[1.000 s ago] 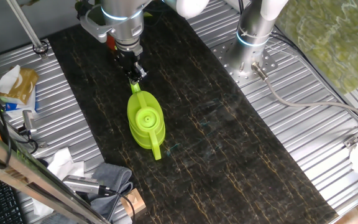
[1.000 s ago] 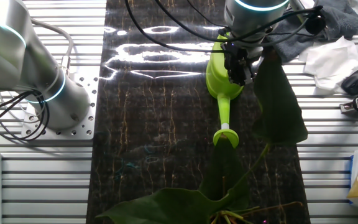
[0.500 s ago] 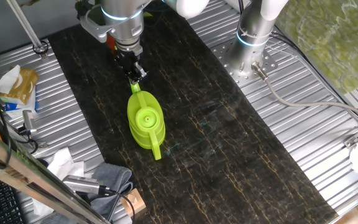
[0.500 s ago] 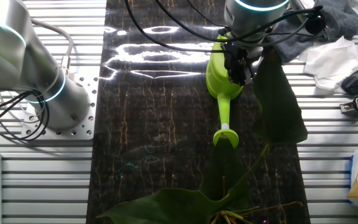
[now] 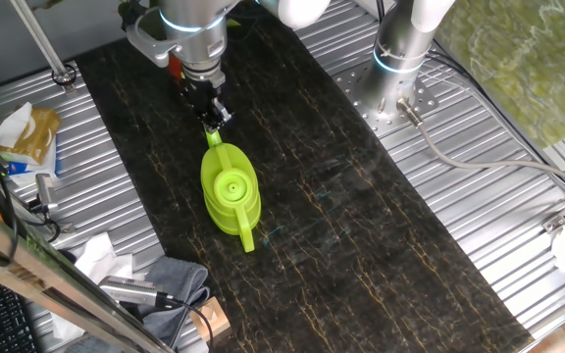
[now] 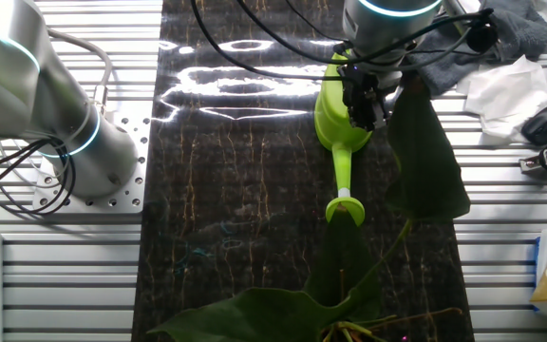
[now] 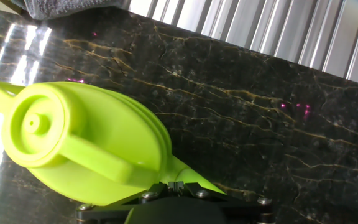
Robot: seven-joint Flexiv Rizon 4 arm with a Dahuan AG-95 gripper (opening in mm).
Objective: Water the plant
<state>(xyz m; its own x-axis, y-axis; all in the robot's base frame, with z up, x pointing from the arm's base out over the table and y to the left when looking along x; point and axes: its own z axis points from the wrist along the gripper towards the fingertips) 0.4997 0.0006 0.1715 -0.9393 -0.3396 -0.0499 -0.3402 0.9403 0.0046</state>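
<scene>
The watering can (image 7: 86,146) looks like smooth lime-green plastic with a soft sheen; the tabletop (image 5: 361,226) is glossy dark stone-like sheet veined in gold, throwing bright glare; ribbed matt metal panels (image 5: 479,226) flank it; a grey cloth (image 5: 170,279) lies crumpled, matt; the plant (image 6: 425,152) has smooth dark leaves.
</scene>
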